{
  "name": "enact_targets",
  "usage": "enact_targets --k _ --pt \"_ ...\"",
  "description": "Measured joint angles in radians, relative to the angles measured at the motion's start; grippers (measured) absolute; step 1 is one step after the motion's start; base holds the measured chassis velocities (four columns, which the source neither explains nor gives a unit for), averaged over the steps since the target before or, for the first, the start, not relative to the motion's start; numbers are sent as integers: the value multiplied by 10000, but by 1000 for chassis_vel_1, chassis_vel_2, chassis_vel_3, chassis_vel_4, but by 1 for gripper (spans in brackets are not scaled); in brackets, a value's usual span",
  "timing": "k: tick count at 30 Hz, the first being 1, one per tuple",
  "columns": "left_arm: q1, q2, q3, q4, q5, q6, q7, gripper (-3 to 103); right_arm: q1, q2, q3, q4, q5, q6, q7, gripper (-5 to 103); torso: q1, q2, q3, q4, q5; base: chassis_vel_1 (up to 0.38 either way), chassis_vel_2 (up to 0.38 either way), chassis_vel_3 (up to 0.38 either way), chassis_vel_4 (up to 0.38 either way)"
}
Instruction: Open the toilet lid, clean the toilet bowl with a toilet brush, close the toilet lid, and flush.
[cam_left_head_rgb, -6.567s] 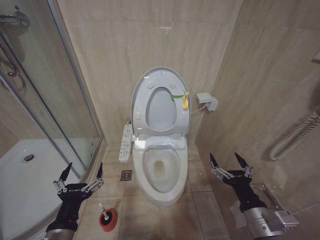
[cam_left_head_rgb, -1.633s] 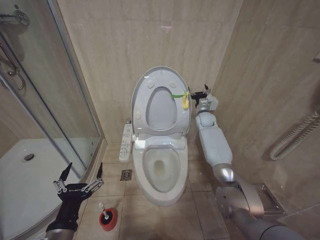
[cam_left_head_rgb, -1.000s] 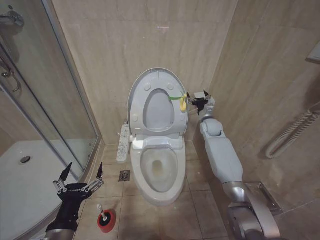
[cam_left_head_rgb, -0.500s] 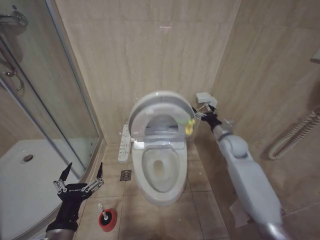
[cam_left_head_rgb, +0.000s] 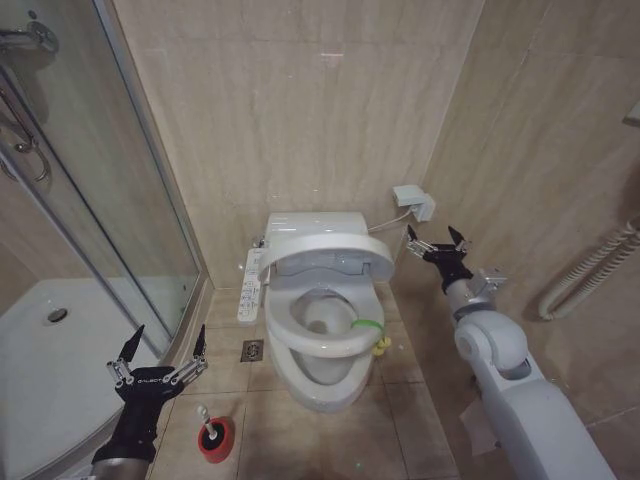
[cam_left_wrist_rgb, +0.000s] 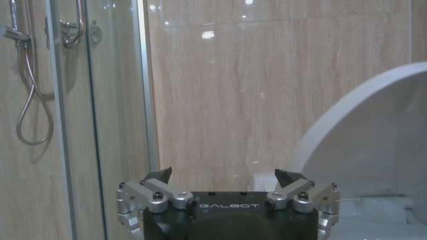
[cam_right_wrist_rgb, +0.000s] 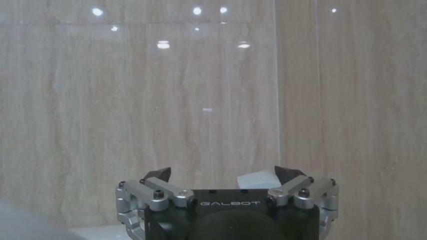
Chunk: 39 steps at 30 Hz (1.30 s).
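Note:
The toilet lid (cam_left_head_rgb: 325, 255) hangs tilted about halfway down over the toilet bowl (cam_left_head_rgb: 318, 385). Under it the ring seat (cam_left_head_rgb: 300, 340), with a green band on its right side, lies almost flat. My right gripper (cam_left_head_rgb: 437, 243) is open, to the right of the lid and apart from it, near the wall. My left gripper (cam_left_head_rgb: 160, 345) is open low at the left, above the toilet brush (cam_left_head_rgb: 204, 420), which stands in its red holder (cam_left_head_rgb: 216, 441) on the floor. The left wrist view shows that open gripper (cam_left_wrist_rgb: 223, 175) with the lid's white curve (cam_left_wrist_rgb: 373, 140) beyond it. The right gripper (cam_right_wrist_rgb: 223, 172) faces the wall.
A white button panel (cam_left_head_rgb: 252, 280) runs along the bowl's left side. A white box (cam_left_head_rgb: 413, 202) is mounted on the right wall. The glass shower door (cam_left_head_rgb: 130, 190) and tray (cam_left_head_rgb: 60, 350) bound the left. A floor drain (cam_left_head_rgb: 250, 350) lies beside the bowl, a ribbed hose (cam_left_head_rgb: 590, 265) hangs far right.
The lid and seat have swung down from upright; the seat is nearly flat and the lid halfway. My right gripper has drawn back rightward from the lid's edge. The left arm has not moved.

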Motion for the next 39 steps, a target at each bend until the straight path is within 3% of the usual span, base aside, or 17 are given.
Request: enact_targets --k 7,20,33,39 --pt "0 0 1 0 0 0 0 100 -952 16 131 930 374 -527 664 100 0 0 0 -1 0 0 0 0 0" --pt "0 0 0 0 0 0 0 100 -3133 321 84 3273 827 -785 1670 100 0 1 -1 -2 0 0 0 0 0" --pt "0 0 1 0 0 0 0 100 -5078 873 -27 4653 -530 -493 924 100 0 0 0 -4 0 0 0 0 0" --pt "0 0 0 0 0 0 0 100 -5656 1195 -228 4687 -1844 -25 22 100 0 1 0 -3 1 0 0 0 0"
